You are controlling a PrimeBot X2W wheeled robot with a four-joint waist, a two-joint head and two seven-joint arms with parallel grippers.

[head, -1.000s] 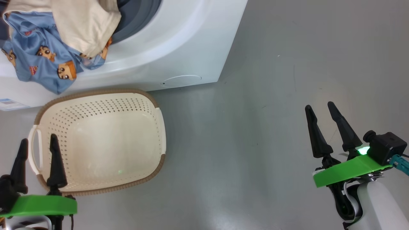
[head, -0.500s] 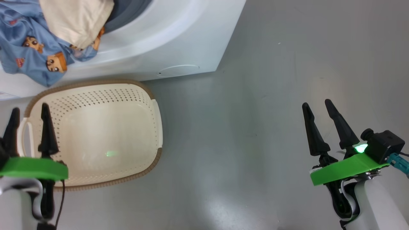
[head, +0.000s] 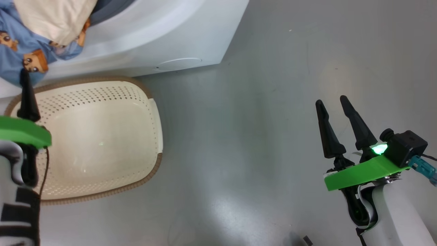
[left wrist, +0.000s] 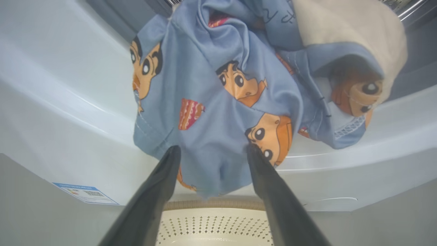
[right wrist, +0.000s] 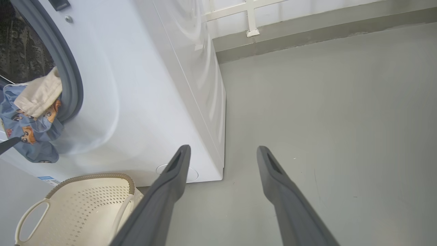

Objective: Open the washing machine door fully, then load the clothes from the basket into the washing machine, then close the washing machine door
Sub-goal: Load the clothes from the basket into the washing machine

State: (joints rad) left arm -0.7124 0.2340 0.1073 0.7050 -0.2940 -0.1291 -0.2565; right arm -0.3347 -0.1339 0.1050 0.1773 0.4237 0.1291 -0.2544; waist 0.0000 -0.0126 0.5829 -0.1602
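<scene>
Left claw point(left wrist: 212, 148) was spread wide and gripped nothing, with its fingers either side of the bottom hem of the clothes point(left wrist: 218, 102). I couldn't tell whether the tips touched cloth. Right claw point(head: 331, 100) was spread too, empty, over bare floor point(head: 256, 136) well right of the washer point(head: 153, 37).

Clothes were a blue print piece plus a cream one, bunched on the lower lip of the washer mouth. They sat half in, half draped across the gasket point(right wrist: 70, 82) and down the white front. Basket point(head: 102, 136) sat empty on the floor against the washer's front, right under the hanging hem.

My read: loading wasn't finished, and the bundle needed pushing into the drum.

Risks I flagged:
- Most of the blue piece hung outside. Its weight could drag the lot off the lip, down into the basket or onto the floor, if I nudged it from below or sideways rather than inward.
- The cloth was limp, so a push with spread fingers could slip through the folds and shift only the front layer.
- Pinching just the hem would lift a corner and leave the bulk hanging.
- Shutting the door with cloth across the gasket would trap it and block the latch.
- Fingers driven deep could snag the gasket.
</scene>
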